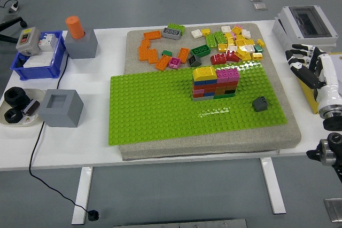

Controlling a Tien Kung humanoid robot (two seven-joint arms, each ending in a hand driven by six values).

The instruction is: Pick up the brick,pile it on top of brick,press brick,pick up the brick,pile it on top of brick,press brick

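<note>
A stacked wall of bricks (215,83) stands on the green baseplate (160,110), with a yellow brick (204,72) and a pink brick (228,73) on top. Loose bricks lie behind it: an orange group (152,52) and a yellow, green and red pile (235,44). One small dark grey brick (260,103) sits alone on the plate's right part. My right hand (305,66) hangs off the mat's right side, fingers spread, holding nothing. The left arm does not show.
A grey mat (278,116) lies under the plate. On the left stand two grey blocks (62,107), an orange cylinder (75,26), a blue bin (32,62) and a dish with black rings (16,105). A grey electrical box (305,22) and a yellow box (331,68) are at right.
</note>
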